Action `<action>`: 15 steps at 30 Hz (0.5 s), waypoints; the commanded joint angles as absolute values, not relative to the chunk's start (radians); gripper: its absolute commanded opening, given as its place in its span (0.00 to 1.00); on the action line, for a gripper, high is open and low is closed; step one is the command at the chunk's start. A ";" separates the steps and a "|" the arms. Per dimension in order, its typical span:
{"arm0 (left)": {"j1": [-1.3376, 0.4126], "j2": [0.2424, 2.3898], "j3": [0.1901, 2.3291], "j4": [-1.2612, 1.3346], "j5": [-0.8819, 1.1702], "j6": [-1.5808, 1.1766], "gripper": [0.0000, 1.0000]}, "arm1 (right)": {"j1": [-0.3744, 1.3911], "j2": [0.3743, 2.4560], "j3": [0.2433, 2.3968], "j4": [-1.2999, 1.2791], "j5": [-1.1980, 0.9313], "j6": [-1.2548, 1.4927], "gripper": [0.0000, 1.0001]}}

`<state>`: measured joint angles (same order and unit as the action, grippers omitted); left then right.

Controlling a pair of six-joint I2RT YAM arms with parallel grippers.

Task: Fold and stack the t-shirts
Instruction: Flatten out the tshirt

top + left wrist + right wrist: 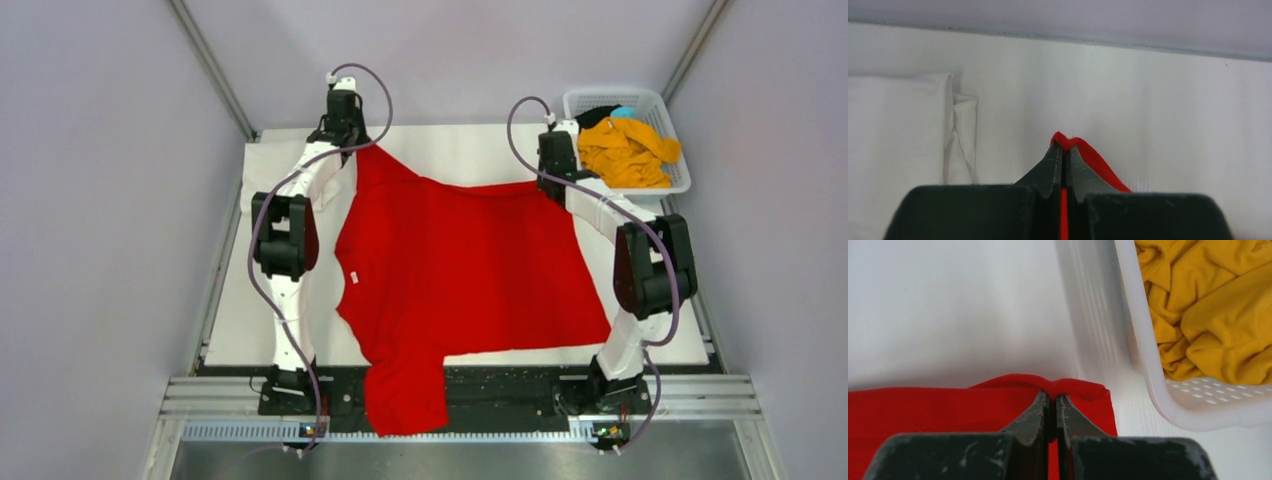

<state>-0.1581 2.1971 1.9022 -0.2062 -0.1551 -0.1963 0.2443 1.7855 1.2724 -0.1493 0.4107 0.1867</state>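
A bright red t-shirt (470, 260) lies spread over the white table, one sleeve hanging over the near edge. My left gripper (352, 143) is shut on the shirt's far left corner; in the left wrist view red cloth (1093, 159) pokes out past the gripper (1064, 145). At the far right corner my right gripper (553, 172) pinches the red edge (948, 407), its gripper (1053, 396) closed on the fold. A white t-shirt (275, 160) lies flat at the far left, folded (898, 130). An orange-yellow t-shirt (625, 152) fills the basket, with a black one (597, 114) behind it.
The white lattice basket (672, 130) stands at the far right corner, its rim (1148, 370) close beside my right gripper. A bit of blue cloth (623, 111) shows in it. Grey walls and metal rails enclose the table.
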 commanded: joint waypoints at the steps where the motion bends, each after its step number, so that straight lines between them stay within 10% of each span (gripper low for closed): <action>1: -0.146 2.281 2.040 -0.216 -0.175 -0.185 0.00 | 0.234 1.862 1.404 -0.160 0.449 0.193 0.00; 5: -0.140 2.387 2.180 -0.242 -0.178 -0.234 0.10 | 0.227 1.993 1.542 -0.206 0.558 0.221 0.09; 11: -0.141 2.461 2.377 -0.284 -0.098 -0.312 0.96 | 0.228 2.101 1.787 -0.309 0.589 0.246 0.77; 15: -0.141 2.337 2.258 -0.252 -0.078 -0.334 0.99 | 0.240 2.041 1.749 -0.299 0.448 0.241 0.98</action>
<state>-0.1463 2.4870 2.3032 -0.2966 -0.1162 -0.2916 0.2352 2.1143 1.7199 -0.2813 0.5350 0.2340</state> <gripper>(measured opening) 0.985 0.913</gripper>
